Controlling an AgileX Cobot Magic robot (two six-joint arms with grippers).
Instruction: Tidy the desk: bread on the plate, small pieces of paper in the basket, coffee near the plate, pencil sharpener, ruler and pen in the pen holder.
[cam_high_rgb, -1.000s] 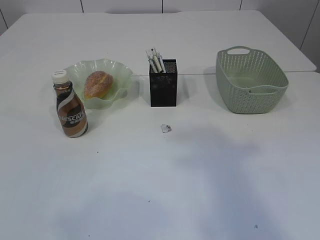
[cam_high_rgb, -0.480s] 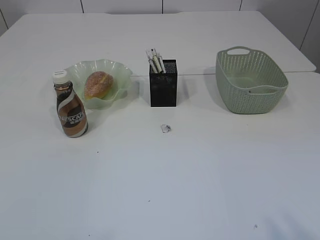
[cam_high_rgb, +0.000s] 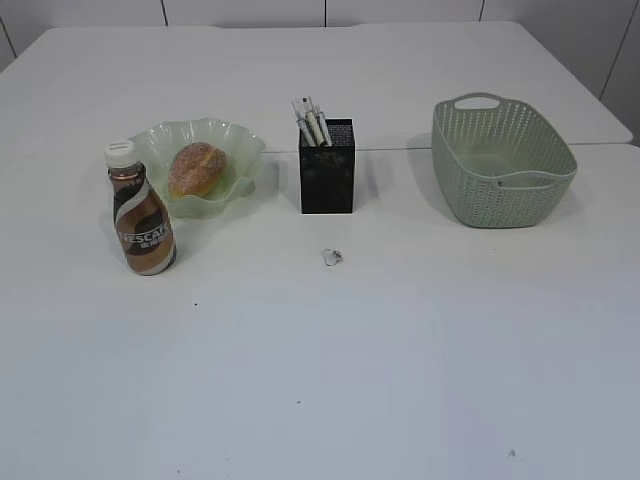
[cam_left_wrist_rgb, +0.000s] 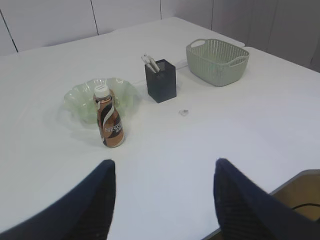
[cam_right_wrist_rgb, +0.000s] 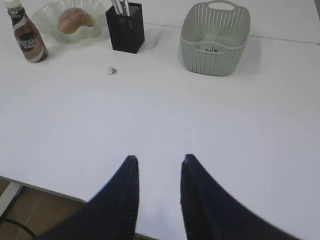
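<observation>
The bread (cam_high_rgb: 196, 168) lies in the green wavy plate (cam_high_rgb: 240, 150). The coffee bottle (cam_high_rgb: 141, 210) stands upright just in front of the plate's left side. Pens (cam_high_rgb: 311, 122) stick up out of the black mesh pen holder (cam_high_rgb: 326, 168). One small piece of paper (cam_high_rgb: 332, 257) lies on the desk (cam_high_rgb: 400, 360) in front of the holder. The basket (cam_high_rgb: 500, 160) stands at the right, with scraps in it (cam_right_wrist_rgb: 212, 48). The pencil sharpener and the ruler do not show. Neither arm shows in the exterior view. My left gripper (cam_left_wrist_rgb: 162, 165) and right gripper (cam_right_wrist_rgb: 158, 159) hang open and empty near the desk's front edge.
A seam between two tabletops (cam_high_rgb: 400, 148) runs behind the holder and basket. The desk's front edge and floor show under the right gripper (cam_right_wrist_rgb: 20, 197) and at the left wrist view's corner (cam_left_wrist_rgb: 300, 190).
Faint shadows on the front of the desk have faded away. The objects have not moved.
</observation>
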